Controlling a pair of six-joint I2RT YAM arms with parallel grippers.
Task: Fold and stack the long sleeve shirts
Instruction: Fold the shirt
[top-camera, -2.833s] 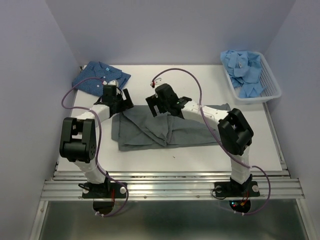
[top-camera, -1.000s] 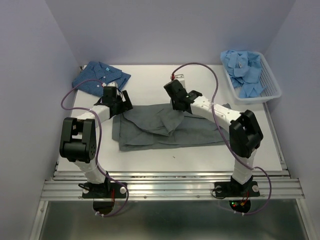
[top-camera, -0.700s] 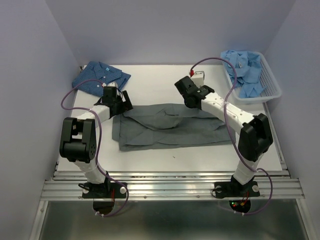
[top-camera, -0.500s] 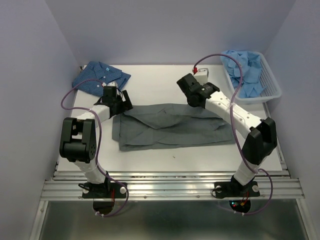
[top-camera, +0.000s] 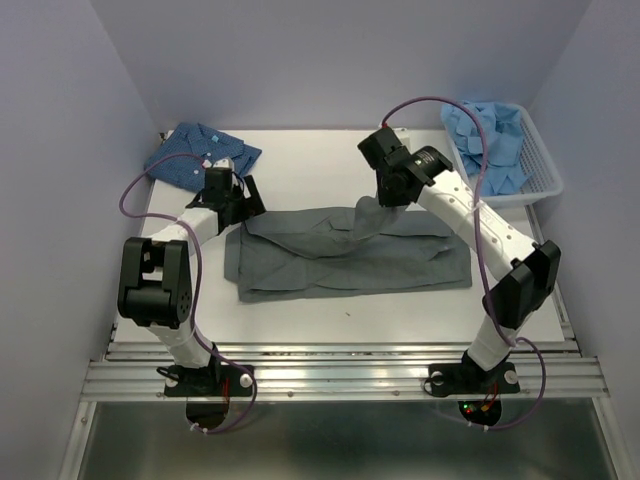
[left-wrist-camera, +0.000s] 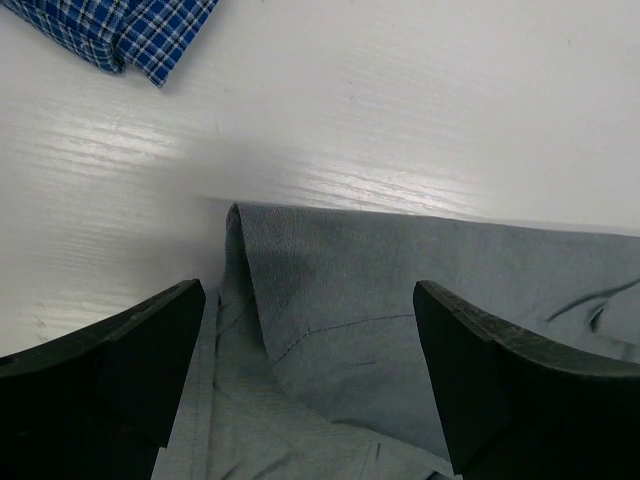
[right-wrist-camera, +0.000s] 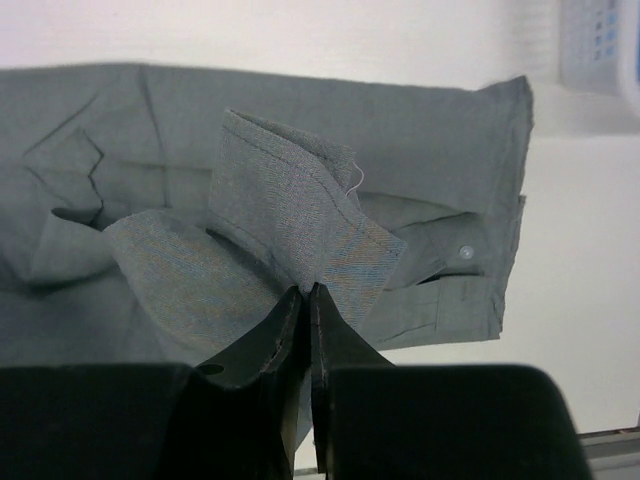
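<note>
While one blue patterned shirt (top-camera: 200, 152) lies folded far left on the desk (top-camera: 320, 160), the grey shirt (top-camera: 350, 258) is only half folded, its sleeve pinched by the right tool (right-wrist-camera: 305, 295), the left tool (left-wrist-camera: 305, 290) held wide; light blue shirts (top-camera: 490, 140) are left in the basket (top-camera: 548, 182)

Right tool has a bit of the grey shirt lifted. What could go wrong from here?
The right tool pinches only a thin fold of the grey shirt; it may slip free. The left tool hangs open over the shirt's corner, pinning nothing, so the whole shirt may drag.
</note>
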